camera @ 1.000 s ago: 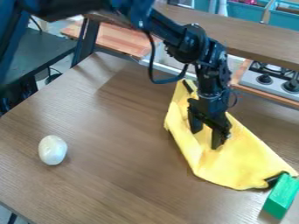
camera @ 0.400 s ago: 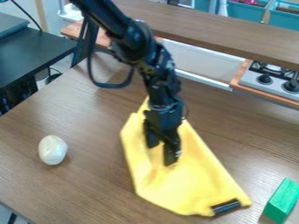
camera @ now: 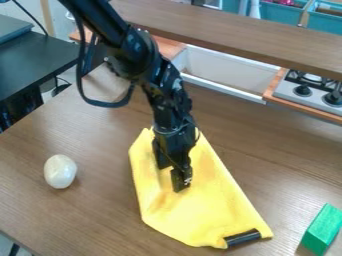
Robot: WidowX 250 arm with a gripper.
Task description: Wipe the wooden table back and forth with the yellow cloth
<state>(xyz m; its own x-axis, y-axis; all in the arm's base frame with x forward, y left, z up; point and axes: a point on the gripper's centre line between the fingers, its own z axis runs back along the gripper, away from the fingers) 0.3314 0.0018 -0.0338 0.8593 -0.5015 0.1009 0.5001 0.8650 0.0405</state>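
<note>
1. Lying on the brown wood-grain table [camera: 93, 215], the yellow cloth [camera: 207, 215] is soft and thin, roughly kite-shaped, with shallow folds and a raised, uneven top edge.
2. A smooth black strip [camera: 242, 238] sits at its near right corner.
3. The cloth lies under and around the gripper [camera: 172, 178], with its broadest part stretching toward the near side of the table.
4. The gripper hangs down over the cloth's upper part, its lower end appearing to touch the fabric; I cannot tell whether it is clenched on the cloth or released.
5. A glossy white egg-shaped object [camera: 60, 171] rests well apart, to the left of the cloth in the view.
6. A flat-faced, straight-edged green block [camera: 322, 227] lies near the right edge of the view, apart from the cloth.
</note>
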